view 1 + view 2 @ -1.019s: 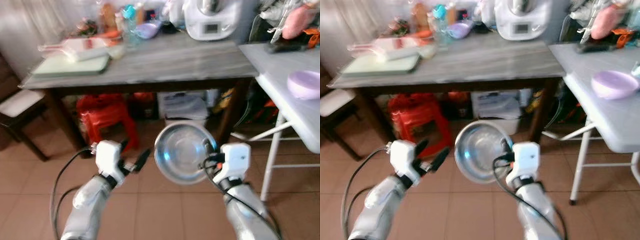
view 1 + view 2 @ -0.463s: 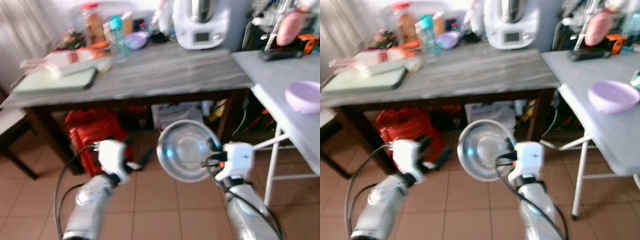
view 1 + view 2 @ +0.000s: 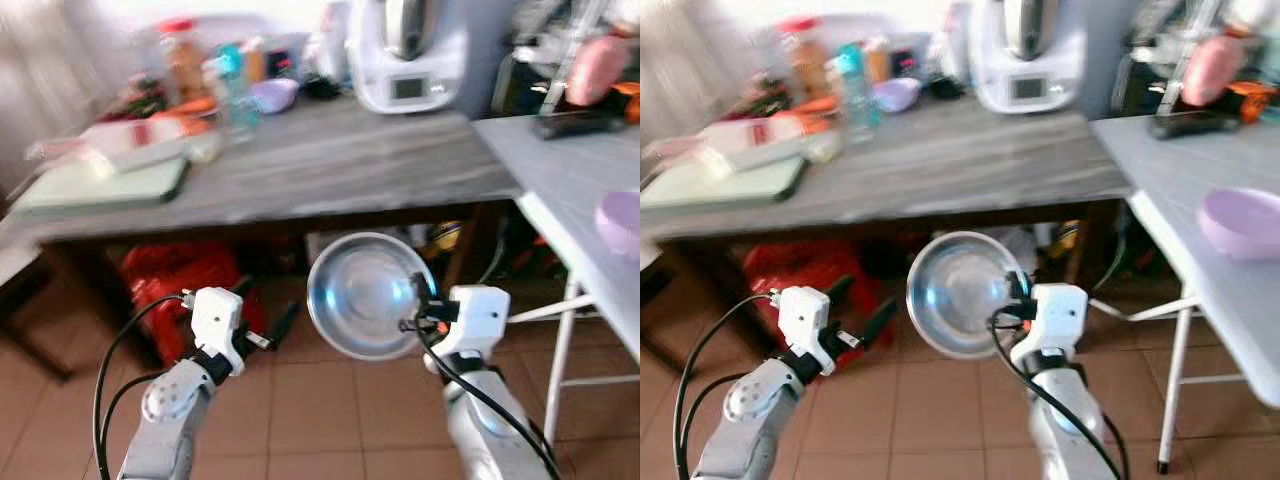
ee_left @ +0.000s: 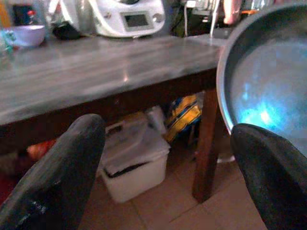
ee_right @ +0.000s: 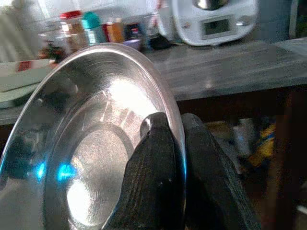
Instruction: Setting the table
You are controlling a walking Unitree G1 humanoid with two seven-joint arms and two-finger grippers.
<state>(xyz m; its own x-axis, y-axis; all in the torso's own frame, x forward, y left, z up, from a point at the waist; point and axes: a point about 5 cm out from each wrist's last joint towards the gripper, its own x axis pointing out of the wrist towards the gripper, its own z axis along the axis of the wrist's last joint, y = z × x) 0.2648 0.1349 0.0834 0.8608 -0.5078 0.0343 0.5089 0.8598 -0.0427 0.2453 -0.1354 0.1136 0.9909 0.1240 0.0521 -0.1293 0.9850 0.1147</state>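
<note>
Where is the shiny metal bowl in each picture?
Left eye view: the metal bowl is low in the middle, pinched at its rim by the right gripper.
Right eye view: low, just left of centre.
Left wrist view: at the right edge.
Right wrist view: big, in front, with the fingers clamped on its rim.
Shared landmark: the white kitchen machine on the wooden table.
</note>
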